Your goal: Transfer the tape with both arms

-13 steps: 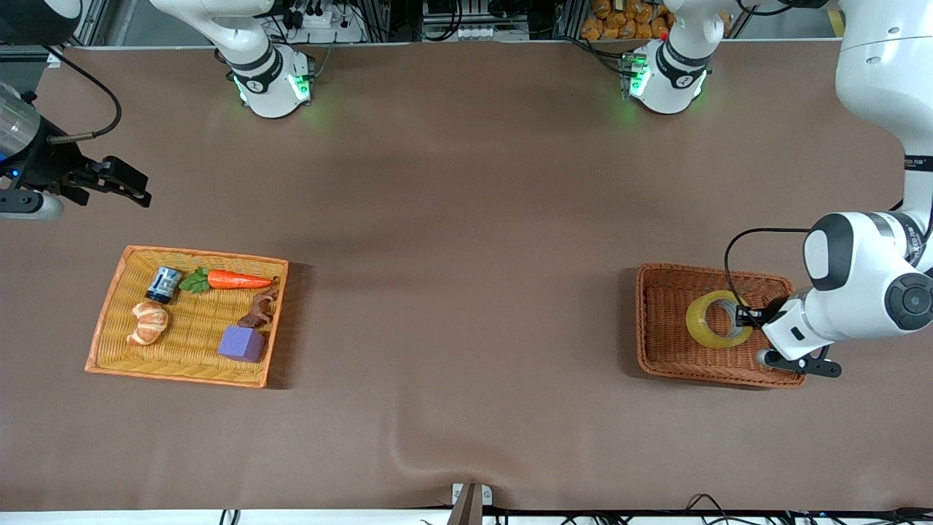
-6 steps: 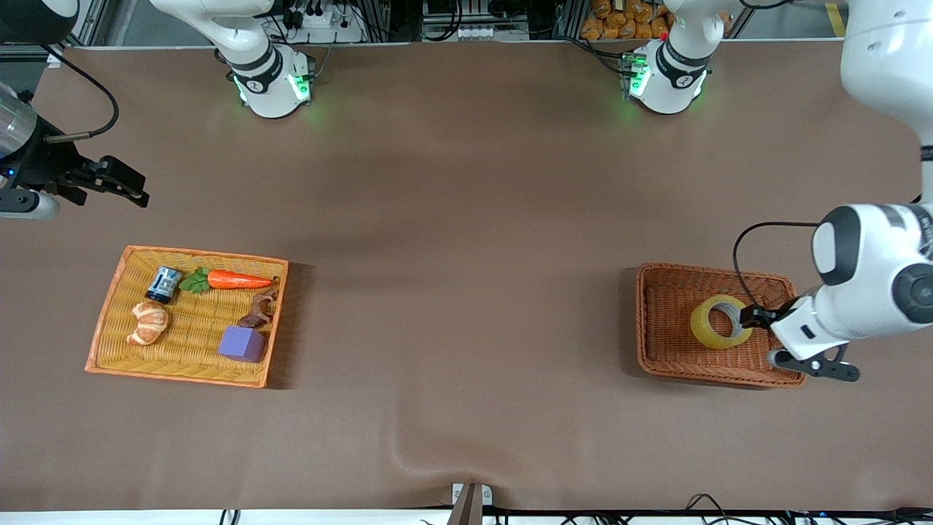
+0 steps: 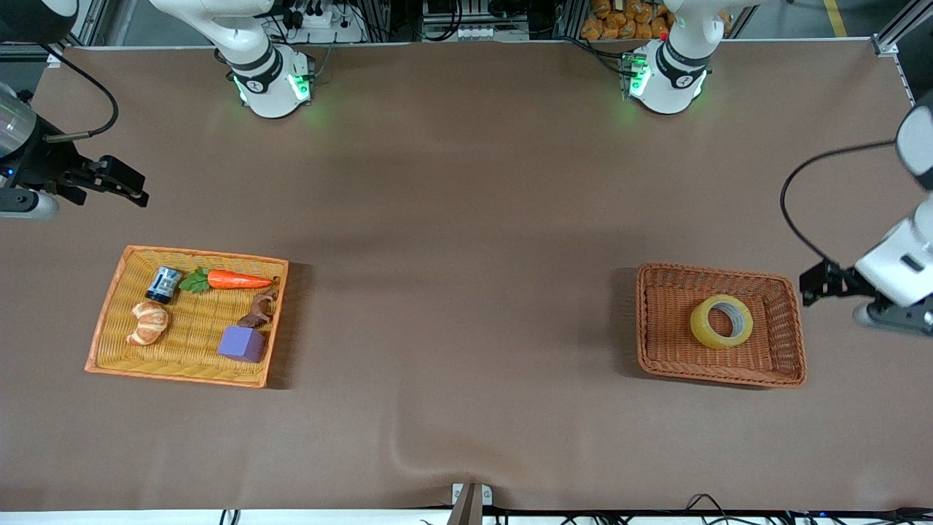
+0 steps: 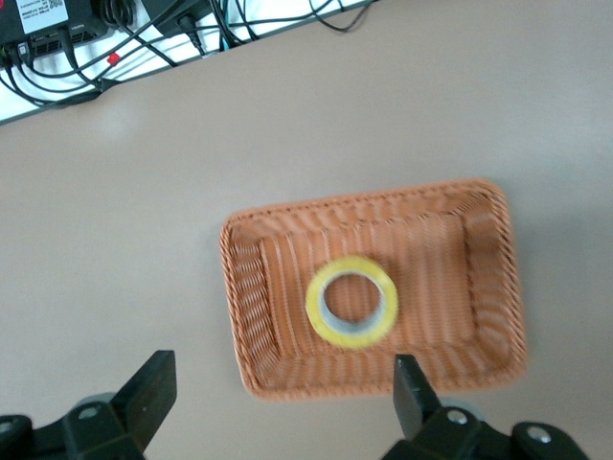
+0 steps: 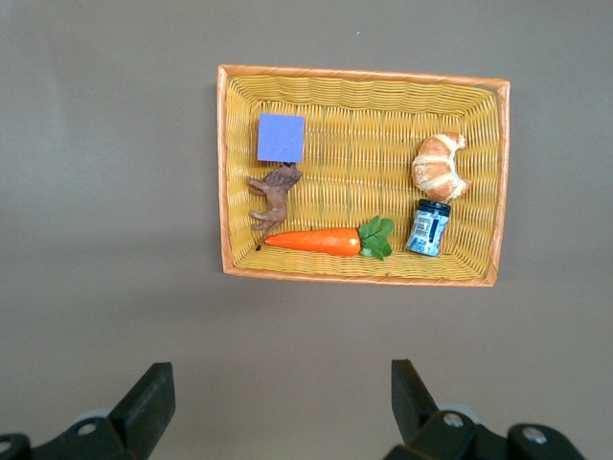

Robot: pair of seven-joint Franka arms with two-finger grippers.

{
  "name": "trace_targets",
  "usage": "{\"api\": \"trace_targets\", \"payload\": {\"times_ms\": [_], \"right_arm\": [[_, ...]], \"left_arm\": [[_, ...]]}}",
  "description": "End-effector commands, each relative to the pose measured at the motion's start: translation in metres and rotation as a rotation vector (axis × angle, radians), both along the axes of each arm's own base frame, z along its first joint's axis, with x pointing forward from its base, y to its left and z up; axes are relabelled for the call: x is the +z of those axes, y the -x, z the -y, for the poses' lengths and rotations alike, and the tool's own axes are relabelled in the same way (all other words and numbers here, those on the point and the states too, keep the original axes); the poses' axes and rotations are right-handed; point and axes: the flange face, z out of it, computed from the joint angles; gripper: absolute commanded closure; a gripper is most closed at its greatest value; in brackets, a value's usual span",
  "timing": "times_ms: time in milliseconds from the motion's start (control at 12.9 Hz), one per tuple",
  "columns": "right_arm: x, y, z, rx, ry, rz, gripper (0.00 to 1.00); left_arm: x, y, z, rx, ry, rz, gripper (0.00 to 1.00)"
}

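Note:
The tape [image 3: 721,321], a yellowish ring with a grey core, lies flat in the brown wicker basket [image 3: 644,321] at the left arm's end of the table. It also shows in the left wrist view [image 4: 351,302], inside the basket [image 4: 249,316]. My left gripper [image 3: 816,283] is open and empty, up in the air over the table just off the basket's end; in its own view [image 4: 283,379] the jaws stand wide apart. My right gripper [image 3: 127,182] is open and empty, waiting over bare table beside the yellow basket [image 3: 116,306]; its jaws [image 5: 280,379] stand wide apart.
The yellow basket [image 5: 222,172] holds a purple cube [image 3: 243,343], a carrot [image 3: 237,279], a croissant [image 3: 149,323], a small jar [image 3: 164,284] and a brown figure [image 3: 261,309]. Brown table cloth lies between the two baskets. Cables hang at the table's near edge [image 4: 115,38].
My left gripper has let go of the tape's rim, risen and pulled away off the basket's end. The tape stays in the brown basket. The right arm has barely moved.

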Motion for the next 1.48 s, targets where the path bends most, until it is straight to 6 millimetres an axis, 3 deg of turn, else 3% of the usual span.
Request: {"api": "trace_targets", "payload": {"times_ms": [0, 155, 466, 699, 855, 1166, 1399], "right_arm": [[0.009, 0.0, -0.002, 0.0, 0.0, 0.007, 0.0], [0.007, 0.0, -0.002, 0.002, 0.002, -0.001, 0.0], [0.005, 0.0, 0.005, -0.003, 0.001, -0.012, 0.0], [0.005, -0.001, 0.006, -0.003, 0.001, -0.01, 0.0], [0.004, -0.001, 0.007, -0.005, 0.001, -0.013, 0.0], [0.004, -0.001, 0.007, -0.005, 0.001, -0.012, 0.0], [0.004, -0.001, 0.005, -0.001, 0.001, -0.012, 0.0]], "left_arm": [[0.045, 0.031, 0.006, 0.003, 0.029, 0.004, 0.0], [0.075, 0.056, 0.006, 0.009, 0.017, -0.011, 0.0], [0.111, 0.101, 0.002, 0.045, 0.059, -0.067, 0.0], [0.12, 0.13, 0.007, 0.054, 0.09, -0.065, 0.0], [0.116, 0.13, 0.0, 0.063, 0.089, -0.074, 0.0], [0.11, 0.117, 0.006, 0.152, 0.105, -0.077, 0.0], [0.113, 0.119, 0.005, 0.181, 0.087, -0.081, 0.0]]}}
